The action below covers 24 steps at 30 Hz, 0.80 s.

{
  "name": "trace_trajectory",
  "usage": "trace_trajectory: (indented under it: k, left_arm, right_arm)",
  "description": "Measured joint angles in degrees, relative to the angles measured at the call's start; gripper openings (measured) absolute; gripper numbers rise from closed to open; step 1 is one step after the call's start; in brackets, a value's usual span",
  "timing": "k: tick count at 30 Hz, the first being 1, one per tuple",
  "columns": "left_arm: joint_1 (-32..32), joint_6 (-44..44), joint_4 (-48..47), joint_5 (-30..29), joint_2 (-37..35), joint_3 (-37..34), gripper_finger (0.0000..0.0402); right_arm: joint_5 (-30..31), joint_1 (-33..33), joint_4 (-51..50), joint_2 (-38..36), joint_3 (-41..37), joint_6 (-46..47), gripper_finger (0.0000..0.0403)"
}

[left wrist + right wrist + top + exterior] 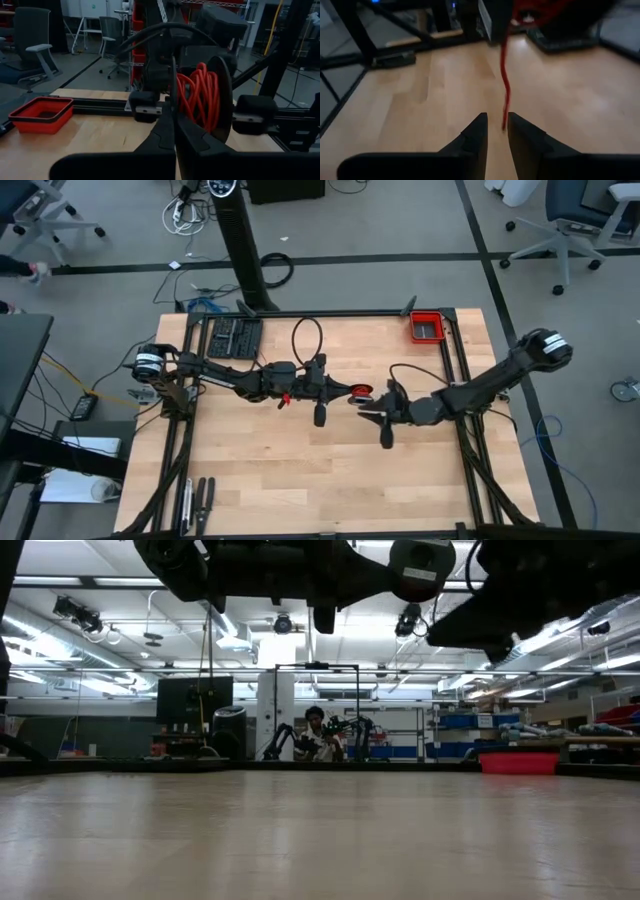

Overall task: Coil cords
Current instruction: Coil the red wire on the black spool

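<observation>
The thin red cord is wound as a coil (200, 95) between two dark round plates. It is held up over the middle of the table (360, 392). My left gripper (173, 122) is shut at the coil's near plate, above the table's middle (338, 390). One loose red strand (505, 80) hangs from the coil down to my right gripper (496, 122). That gripper comes from the table's right (362, 406), and its fingers stand a little apart. The strand's end lies by one fingertip. My left gripper pinches the thin edge of the near plate (173, 92) between its two shut fingers. It comes level from the table's left. The coil with its plates stands upright, lifted clear of the table. My right gripper has the strand's end (503, 125) at the gap between its fingertips; I cannot tell whether it touches.
A red bin (427, 327) stands at the far right corner; it also shows in the left wrist view (42, 114). A black cable loop (307, 340) and a dark flat tray (235, 337) lie at the far edge. Tools (197, 498) lie at the near left. A person (315, 730) is far behind.
</observation>
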Motion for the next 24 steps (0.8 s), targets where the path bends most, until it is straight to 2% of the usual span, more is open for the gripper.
trace_trajectory:
  k: [5,8,11,16,24]
  left_arm:
    - [0.0,0.0,0.3,0.0,0.0,0.0,0.0000]
    - [0.0,0.0,0.3,0.0,-0.1,0.0,0.0000]
    - [0.0,0.0,0.3,-0.1,-0.1,0.0,0.0000]
    - [0.0,0.5,0.0,-0.1,-0.1,0.0,0.0000]
    - [0.0,1.2,-0.2,-0.1,-0.1,0.0,0.0000]
  right_arm:
    - [-0.8,1.3,-15.4,-4.8,-0.1,7.2,0.0073]
    - [1.1,2.7,-19.4,-6.2,-0.1,8.1,0.0073]
    - [4.6,4.2,-18.1,-8.6,-0.1,5.1,0.0073]
    - [3.9,6.9,-12.6,-14.3,-0.1,-3.8,0.0073]
    - [7.1,8.7,-7.2,-20.2,-0.1,-11.8,0.0073]
